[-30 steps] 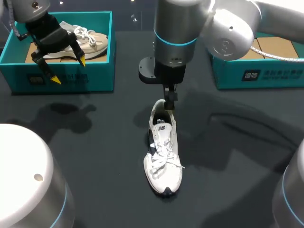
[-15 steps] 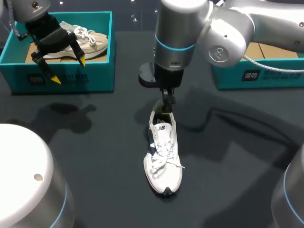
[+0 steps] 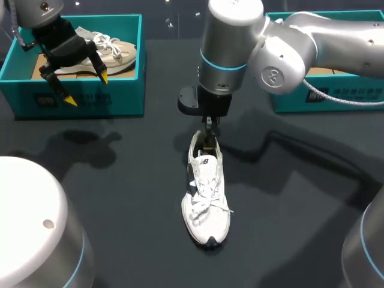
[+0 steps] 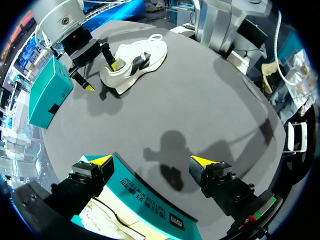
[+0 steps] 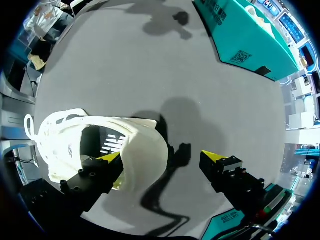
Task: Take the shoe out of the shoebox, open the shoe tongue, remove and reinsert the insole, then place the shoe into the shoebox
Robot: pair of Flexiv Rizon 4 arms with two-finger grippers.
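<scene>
Dark table [image 3: 120, 180], white shoe [image 3: 206, 198] mid-frame with its toe toward the bottom, looks light and floppy but firmer at the heel, so I'd grab there, where the right gripper [image 3: 210, 135] hangs spread, one finger inside, and the left gripper [image 3: 86, 89] hovers spread over the upper-left shoebox [image 3: 90, 99].

The dark table [image 3: 120, 186] bears a white shoe [image 3: 206, 204], left shoebox [image 3: 84, 99] and right shoebox [image 3: 336, 99], both teal.

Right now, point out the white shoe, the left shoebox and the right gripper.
white shoe [image 3: 207, 201], head view, on its laces.
left shoebox [image 3: 123, 96], head view, on its front wall.
right gripper [image 5: 162, 156], right wrist view, midway between its yellow tips.
</scene>
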